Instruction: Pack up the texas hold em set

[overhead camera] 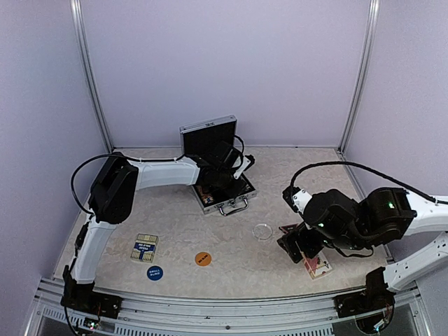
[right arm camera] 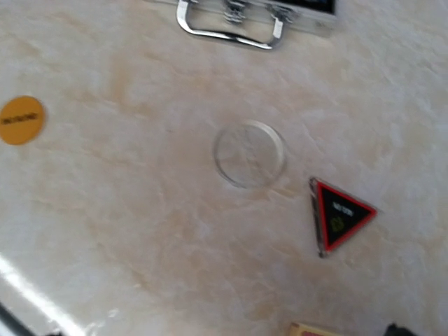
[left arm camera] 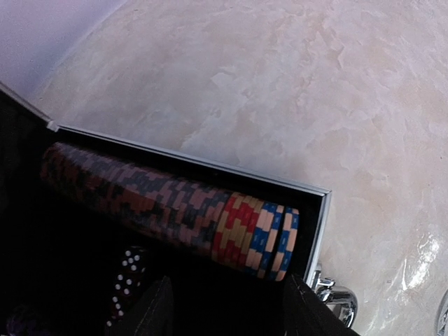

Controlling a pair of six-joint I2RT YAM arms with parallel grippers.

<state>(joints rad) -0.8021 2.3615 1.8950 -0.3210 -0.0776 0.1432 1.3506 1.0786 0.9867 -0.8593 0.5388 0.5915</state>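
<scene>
L gripper (left arm camera: pixel 227 280) over open case (overhead camera: pixel 238 199), fingers apart, holding nothing. Chip row (left arm camera: pixel 175 206) sits inside along a side wall, long axis twd handle wall. R gripper (overhead camera: pixel 297 245) wide, empty, nearer clear disc (right arm camera: pixel 248 154) & triangle (right arm camera: pixel 341 213) off case's handle side.

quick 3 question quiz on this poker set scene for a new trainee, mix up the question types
1. True or false: the small silver aluminium briefcase is shut.
2. Which lies nearest the dark red-edged triangle? A the round orange disc; B the clear round disc; C the round blue disc.
3. How many card decks lie on the pale marbled table outside the briefcase?
Key: 1 false, its lid stands up. 2 B. 3 two; the second lies on the right side of the top view.
</scene>
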